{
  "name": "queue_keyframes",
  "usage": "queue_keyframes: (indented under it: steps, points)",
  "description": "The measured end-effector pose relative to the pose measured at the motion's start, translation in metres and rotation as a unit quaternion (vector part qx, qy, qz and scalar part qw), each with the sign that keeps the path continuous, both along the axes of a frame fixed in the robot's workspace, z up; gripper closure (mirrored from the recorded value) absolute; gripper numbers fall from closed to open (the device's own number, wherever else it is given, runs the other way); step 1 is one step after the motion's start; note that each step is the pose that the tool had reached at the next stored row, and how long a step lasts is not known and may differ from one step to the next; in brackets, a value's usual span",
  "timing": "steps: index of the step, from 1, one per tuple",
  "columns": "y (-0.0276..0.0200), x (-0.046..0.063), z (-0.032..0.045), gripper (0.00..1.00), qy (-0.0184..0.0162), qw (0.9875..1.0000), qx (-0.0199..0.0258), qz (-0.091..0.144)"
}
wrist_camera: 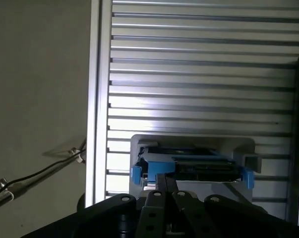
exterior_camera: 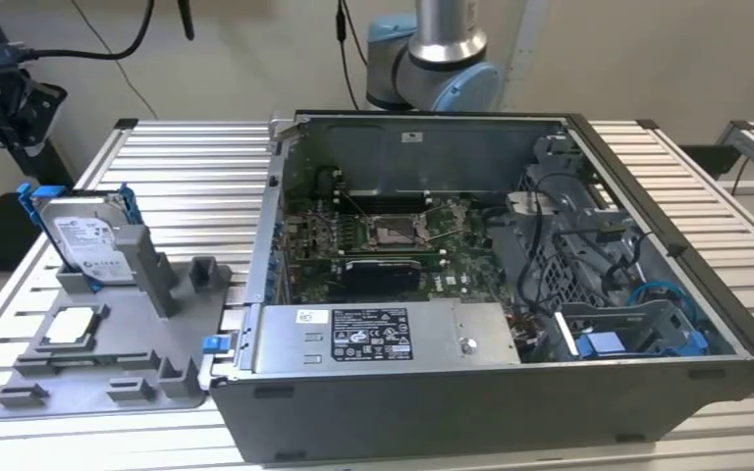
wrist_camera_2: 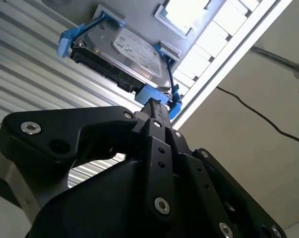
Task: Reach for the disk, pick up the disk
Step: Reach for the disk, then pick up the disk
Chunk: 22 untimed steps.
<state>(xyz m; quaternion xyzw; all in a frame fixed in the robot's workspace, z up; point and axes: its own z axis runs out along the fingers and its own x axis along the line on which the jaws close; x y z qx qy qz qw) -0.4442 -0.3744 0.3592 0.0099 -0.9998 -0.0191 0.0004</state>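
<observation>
The disk is a silver-grey hard drive with a white label and a bright blue frame. It stands upright in a slot of the grey holder at the exterior view's left. My gripper hangs above and beyond it, near that view's left edge, apart from the disk. In the second wrist view the gripper points at the blue-framed end of the disk; the fingers lie together with nothing between them. In the first wrist view the gripper sits just short of the disk, seen edge-on.
A small flat silver square chip lies on the grey holder. An open computer case with a blue plastic bay stands to the exterior view's right of the holder. Both rest on a slatted aluminium table, whose edge is close by.
</observation>
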Motion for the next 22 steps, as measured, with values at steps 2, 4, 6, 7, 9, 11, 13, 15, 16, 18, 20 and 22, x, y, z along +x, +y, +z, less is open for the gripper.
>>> queue_keyframes:
  steps: [2,4,6,7,9,11,13,15,16,18,20,22]
  points:
    - [-0.0001,0.0027,0.0,1.0,0.0,1.0,0.0,0.0]
    - [-0.0004,0.0032,-0.0001,1.0,0.0,1.0,0.0,0.0]
    - [-0.0004,0.0032,-0.0001,1.0,0.0,1.0,0.0,0.0]
    - [-0.0005,0.0032,-0.0001,1.0,0.0,1.0,0.0,0.0]
    - [-0.0005,0.0033,0.0,1.0,0.0,1.0,0.0,0.0]
    - [-0.0005,0.0033,-0.0001,1.0,0.0,1.0,0.0,0.0]
    - [-0.0005,0.0033,-0.0001,1.0,0.0,1.0,0.0,0.0]
    - [-0.0006,0.0033,-0.0001,1.0,0.0,1.0,0.0,0.003]
    - [-0.0006,0.0033,0.0,1.0,0.0,1.0,0.0,0.006]
    - [-0.0005,0.0033,-0.0001,1.0,0.0,0.9999,0.0,0.012]
    - [-0.0006,0.0033,-0.0001,1.0,0.0,0.9998,0.0,0.021]
    - [-0.0006,0.0033,-0.0001,1.0,0.0,0.9994,0.0,0.036]
